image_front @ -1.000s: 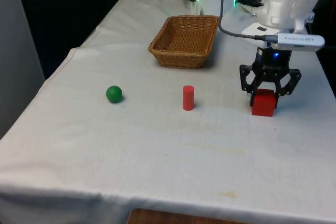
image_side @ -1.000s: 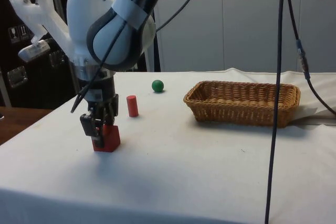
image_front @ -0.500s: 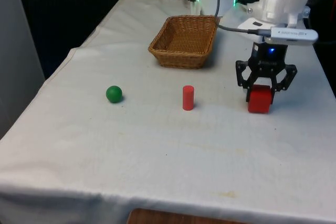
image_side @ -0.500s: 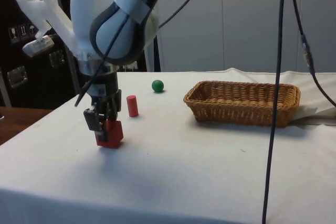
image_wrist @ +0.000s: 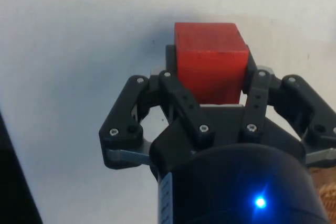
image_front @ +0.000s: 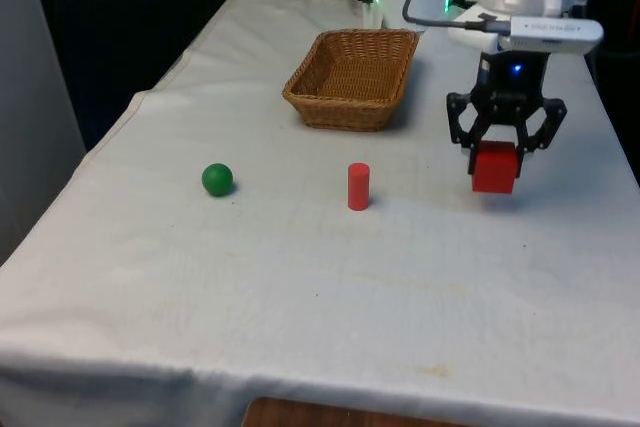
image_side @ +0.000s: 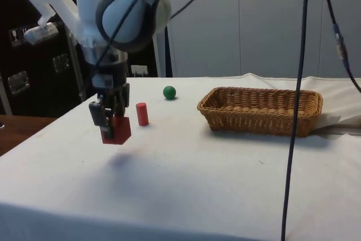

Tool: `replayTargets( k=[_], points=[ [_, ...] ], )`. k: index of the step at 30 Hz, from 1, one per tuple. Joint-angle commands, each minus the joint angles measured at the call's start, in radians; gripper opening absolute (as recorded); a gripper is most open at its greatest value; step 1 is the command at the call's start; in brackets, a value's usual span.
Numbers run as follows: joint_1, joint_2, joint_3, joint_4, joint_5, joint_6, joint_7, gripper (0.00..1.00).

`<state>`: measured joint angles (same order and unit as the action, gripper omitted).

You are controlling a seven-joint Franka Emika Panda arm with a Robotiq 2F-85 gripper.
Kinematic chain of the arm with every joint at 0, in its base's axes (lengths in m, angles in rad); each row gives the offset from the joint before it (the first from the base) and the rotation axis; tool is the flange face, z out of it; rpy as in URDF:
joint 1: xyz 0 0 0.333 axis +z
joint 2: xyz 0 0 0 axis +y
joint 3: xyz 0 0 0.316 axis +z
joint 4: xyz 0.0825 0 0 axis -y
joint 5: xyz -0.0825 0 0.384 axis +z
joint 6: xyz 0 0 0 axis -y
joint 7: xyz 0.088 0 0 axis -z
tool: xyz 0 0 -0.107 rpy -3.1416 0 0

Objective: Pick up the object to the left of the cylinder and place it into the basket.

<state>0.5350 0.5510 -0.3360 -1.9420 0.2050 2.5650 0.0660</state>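
Up goes the red cube (image_front: 494, 167), off the white cloth (image_front: 300, 277) where it sat a moment ago. Now it hangs in the air at the front view's right, with its shadow on the cloth below it. My gripper (image_front: 497, 147) is closed tight on it, one finger on each flat side. The red cylinder (image_front: 358, 187) stands just off to the side, and the green ball (image_front: 217, 179) is farther past it.

I think the cube is light and hard, maybe wood. It does not bend. Its flat sides are good places to pinch, so it should not slip. It has no long side, since all its sides look the same. It hangs almost straight, tipped just a little. The basket (image_front: 352, 77) waits near, well apart from the cube.
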Motion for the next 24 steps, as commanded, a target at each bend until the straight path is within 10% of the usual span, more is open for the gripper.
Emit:
replayTargets(
  k=[1,24],
  points=[
    [0.006,-0.016,-0.008,-0.005,-0.011,-0.013,0.003,0.0],
    [0.0,-0.133,-0.024,-0.035,-0.036,-0.113,-0.024,0.0]
  ],
)
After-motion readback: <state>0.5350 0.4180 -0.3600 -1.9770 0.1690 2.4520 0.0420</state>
